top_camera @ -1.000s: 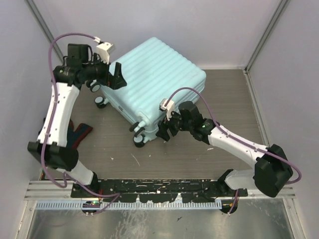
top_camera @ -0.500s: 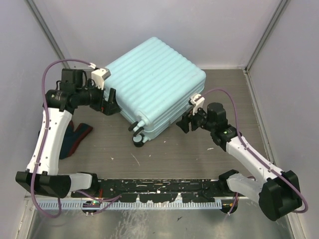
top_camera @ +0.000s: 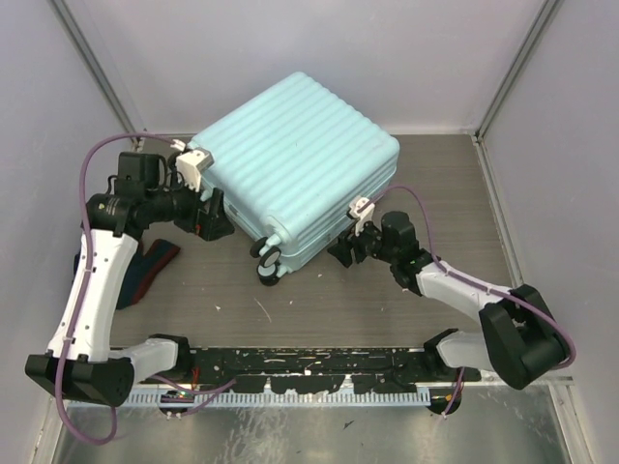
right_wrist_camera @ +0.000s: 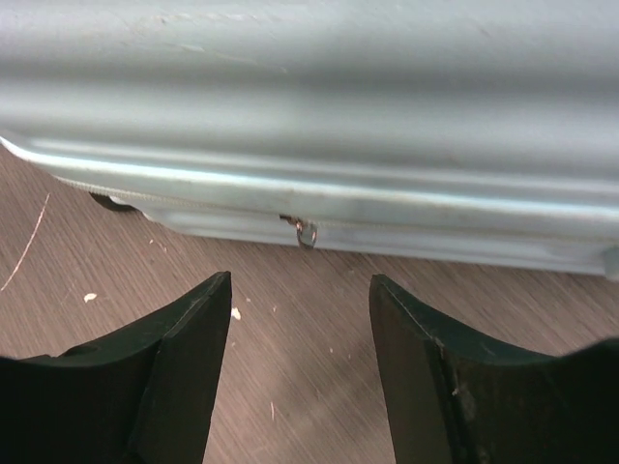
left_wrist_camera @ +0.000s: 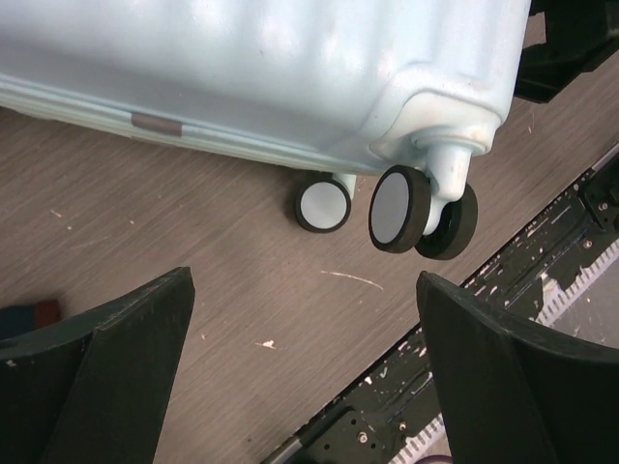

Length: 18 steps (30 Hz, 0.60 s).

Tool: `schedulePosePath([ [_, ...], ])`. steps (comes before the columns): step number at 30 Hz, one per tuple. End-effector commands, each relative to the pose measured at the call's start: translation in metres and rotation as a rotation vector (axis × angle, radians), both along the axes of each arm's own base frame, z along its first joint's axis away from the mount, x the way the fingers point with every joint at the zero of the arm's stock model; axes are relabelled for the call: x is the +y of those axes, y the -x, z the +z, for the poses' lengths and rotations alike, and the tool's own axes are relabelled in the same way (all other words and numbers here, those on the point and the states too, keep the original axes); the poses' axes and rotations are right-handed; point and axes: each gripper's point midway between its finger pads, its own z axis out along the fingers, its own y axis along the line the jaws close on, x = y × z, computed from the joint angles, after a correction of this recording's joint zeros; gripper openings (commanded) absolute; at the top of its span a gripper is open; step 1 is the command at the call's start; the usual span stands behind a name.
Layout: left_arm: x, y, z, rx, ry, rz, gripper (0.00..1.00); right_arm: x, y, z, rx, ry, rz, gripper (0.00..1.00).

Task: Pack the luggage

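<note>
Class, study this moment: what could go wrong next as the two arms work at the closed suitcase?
1. The small metal zip pull sits just beyond the open right gripper, which may miss it or slip off.
2. The open left gripper holds nothing, so the pale mint-green ribbed hard-shell suitcase could slide on the wooden table when tugged.

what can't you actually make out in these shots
- Inside of the luggage: top view, the closed shell hides it.
- Dark cloth: top view, the left arm covers part of it; what it is stays unclear.
- Metal pull on the seam: right wrist view, small and blurred.
- Wheels: left wrist view shows only some; the top edge cuts off the shell.
</note>
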Motion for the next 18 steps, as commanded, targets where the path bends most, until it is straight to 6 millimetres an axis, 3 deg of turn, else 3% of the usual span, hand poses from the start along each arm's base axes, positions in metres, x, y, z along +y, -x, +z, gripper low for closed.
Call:
schedulePosePath([
  [1, -0.001, 0.013, 0.004, -0.019, 0.019, -0.009, 0.98, 0.017, -0.024, 0.035, -0.18, -0.052, -0.013, 0.62],
  [9, 0.0, 0.029, -0.009, 0.008, 0.005, -0.038, 1.0, 0.033, -0.035, 0.025, -0.203, -0.048, -0.03, 0.5],
  [13, -0.007, 0.045, -0.023, 0.028, 0.0, -0.114, 0.99, 0.039, -0.04, 0.026, -0.214, -0.047, -0.048, 0.34],
  [18, -0.019, 0.055, -0.036, -0.013, -0.054, -0.191, 1.0, 0.043, -0.043, 0.031, -0.227, -0.049, -0.067, 0.02],
])
